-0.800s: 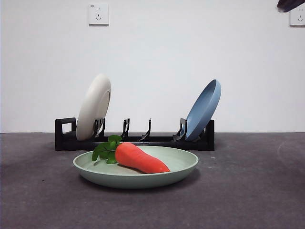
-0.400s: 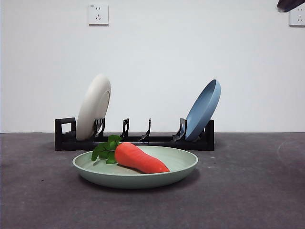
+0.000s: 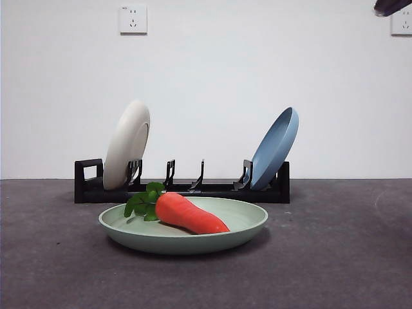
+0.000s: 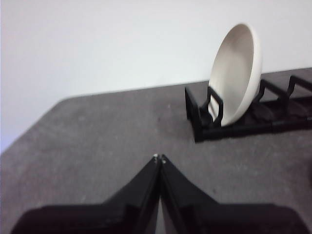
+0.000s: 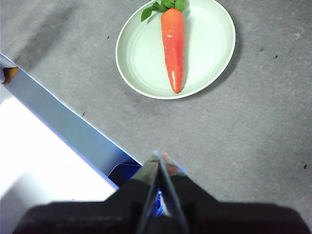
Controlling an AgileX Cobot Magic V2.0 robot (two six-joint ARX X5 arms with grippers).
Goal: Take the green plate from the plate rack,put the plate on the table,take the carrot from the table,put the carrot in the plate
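The green plate [image 3: 241, 226] lies flat on the dark grey table [image 3: 341, 257], in front of the black plate rack [image 3: 193, 188]. The carrot [image 3: 188, 213] lies in the plate, its leaves toward the rack's loop end. The right wrist view looks down on the plate [image 5: 209, 48] and the carrot [image 5: 173, 46]. My right gripper [image 5: 159, 155] is shut and empty, high above the table and away from the plate. My left gripper [image 4: 158, 158] is shut and empty, off the rack's [image 4: 229, 129] loop end. A black arm tip [image 3: 391, 6] shows at the top right corner.
A cream-white plate [image 3: 127, 145] stands in the rack near the loop end, also seen in the left wrist view [image 4: 236, 73]. A light blue plate [image 3: 275, 148] leans at the rack's other end. The table's edge [image 5: 63, 126] runs below my right gripper.
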